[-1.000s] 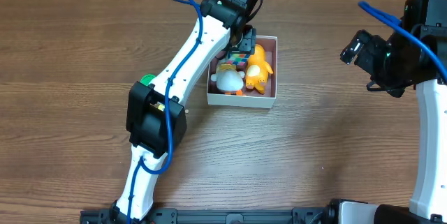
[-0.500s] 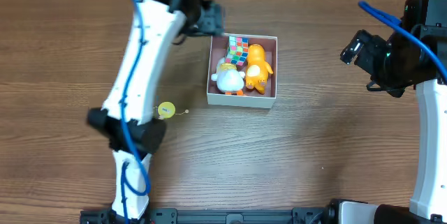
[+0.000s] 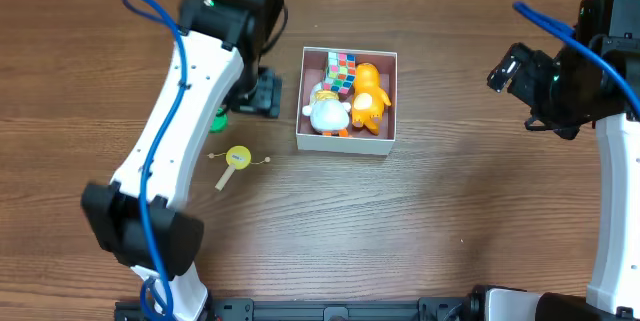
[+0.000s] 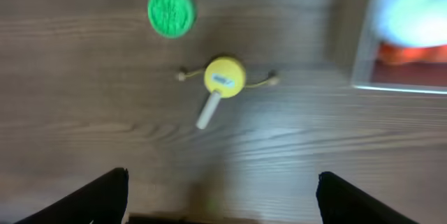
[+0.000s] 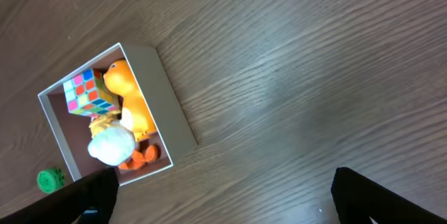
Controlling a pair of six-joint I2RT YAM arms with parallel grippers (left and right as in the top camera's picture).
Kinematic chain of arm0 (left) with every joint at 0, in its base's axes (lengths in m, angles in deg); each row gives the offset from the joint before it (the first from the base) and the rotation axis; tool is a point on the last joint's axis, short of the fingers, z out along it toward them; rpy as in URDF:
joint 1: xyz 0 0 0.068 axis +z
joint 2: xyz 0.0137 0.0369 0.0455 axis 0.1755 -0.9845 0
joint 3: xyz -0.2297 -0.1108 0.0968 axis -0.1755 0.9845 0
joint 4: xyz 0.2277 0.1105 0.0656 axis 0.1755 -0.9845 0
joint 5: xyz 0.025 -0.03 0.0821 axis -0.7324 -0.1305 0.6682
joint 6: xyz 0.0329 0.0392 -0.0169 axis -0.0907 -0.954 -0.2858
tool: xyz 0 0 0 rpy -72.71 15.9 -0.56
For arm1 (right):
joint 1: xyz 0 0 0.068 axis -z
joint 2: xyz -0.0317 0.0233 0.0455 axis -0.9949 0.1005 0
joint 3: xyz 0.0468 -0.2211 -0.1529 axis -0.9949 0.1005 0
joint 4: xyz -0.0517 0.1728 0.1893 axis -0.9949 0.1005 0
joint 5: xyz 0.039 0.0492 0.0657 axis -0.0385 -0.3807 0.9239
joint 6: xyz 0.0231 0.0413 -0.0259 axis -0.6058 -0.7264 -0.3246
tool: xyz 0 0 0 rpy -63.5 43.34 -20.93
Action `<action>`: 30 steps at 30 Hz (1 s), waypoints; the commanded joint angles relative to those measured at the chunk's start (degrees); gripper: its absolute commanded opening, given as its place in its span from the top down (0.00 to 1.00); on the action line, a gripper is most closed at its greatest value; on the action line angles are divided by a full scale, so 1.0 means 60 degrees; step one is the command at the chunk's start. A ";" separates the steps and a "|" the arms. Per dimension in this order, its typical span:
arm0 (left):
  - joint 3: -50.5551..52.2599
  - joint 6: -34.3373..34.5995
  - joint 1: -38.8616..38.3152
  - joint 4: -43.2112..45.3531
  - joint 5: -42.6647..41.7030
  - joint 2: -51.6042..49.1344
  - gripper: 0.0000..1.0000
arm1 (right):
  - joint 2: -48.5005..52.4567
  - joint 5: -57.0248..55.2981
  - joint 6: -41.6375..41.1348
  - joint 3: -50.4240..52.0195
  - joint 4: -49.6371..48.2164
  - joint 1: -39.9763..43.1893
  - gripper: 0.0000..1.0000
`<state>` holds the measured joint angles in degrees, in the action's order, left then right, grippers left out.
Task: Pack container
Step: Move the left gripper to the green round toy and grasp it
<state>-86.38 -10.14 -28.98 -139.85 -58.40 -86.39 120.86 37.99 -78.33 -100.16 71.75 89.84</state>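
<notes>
Left wrist view: container (image 4: 405,84) blurred, cropped; left pincer (image 4: 222,182) and right pincer (image 5: 223,178) agape, empty

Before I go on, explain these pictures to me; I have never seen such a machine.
Two white robot arms stand at a wooden table, each ending in a two-finger gripper. The wide picture looks down from above; the other two come from cameras on the wrists, dark fingertips showing in the bottom corners. The square white cardboard box holds a multicoloured puzzle cube, an orange toy figure and a round white toy. Outside it on the table lie a yellow round toy on a stick and a small green disc. The left gripper and the right gripper are both open, holding nothing.
</notes>
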 commanded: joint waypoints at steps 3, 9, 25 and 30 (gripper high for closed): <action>0.3140 -0.0186 0.1231 0.2605 -0.0539 -0.0033 0.11 | -0.0025 0.0018 -0.0029 -0.0011 -0.0033 0.0018 0.00; 0.4513 -0.1308 0.2900 0.4947 -0.2652 -0.0036 0.12 | -0.0025 0.0018 -0.0025 -0.0011 -0.0029 0.0018 0.00; 0.5501 -0.1162 0.3089 0.7573 -0.1158 -0.0135 0.08 | -0.0025 0.0018 -0.0029 -0.0011 -0.0029 0.0018 0.00; 0.5650 -0.1166 0.3089 0.8429 -0.1239 -0.0696 0.08 | -0.0025 0.0018 -0.0029 -0.0011 -0.0029 0.0018 0.00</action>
<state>-53.14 -16.07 -10.25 -90.89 -65.89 -87.75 120.86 37.99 -78.33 -100.13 71.68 89.84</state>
